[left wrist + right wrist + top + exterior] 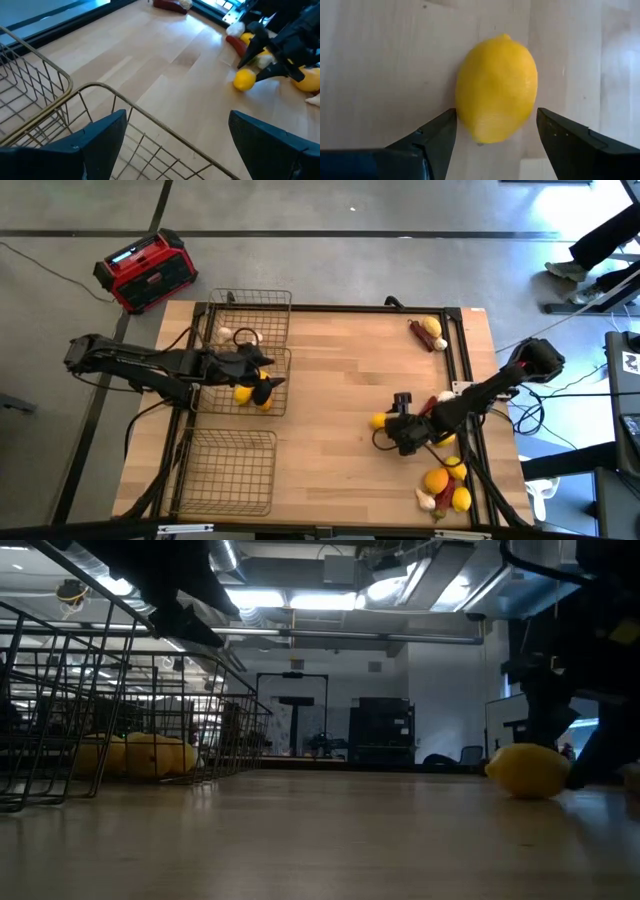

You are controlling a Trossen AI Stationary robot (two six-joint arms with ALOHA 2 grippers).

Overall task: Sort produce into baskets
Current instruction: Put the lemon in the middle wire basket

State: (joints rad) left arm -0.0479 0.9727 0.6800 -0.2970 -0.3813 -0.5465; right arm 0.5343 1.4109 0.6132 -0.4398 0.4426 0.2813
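1. Three wire baskets (235, 470) line the bench's (330, 380) left edge; we see lemons (248, 392) in the middle one and a garlic bulb (224, 334) in the far one.
2. Our left gripper (262, 376) hovers over the middle basket, fingers spread wide and empty.
3. Our right gripper (394, 420) sits low on the bench, fingers parted around a lemon (496, 87), one on each side.
4. More produce (445, 485) lies piled at the near right corner.

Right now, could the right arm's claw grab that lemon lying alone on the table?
Probably yes. The right gripper is open, one finger on each side of the lemon, which lies on bare wood with nothing between them. Whether the fingers touch it yet I cannot tell.
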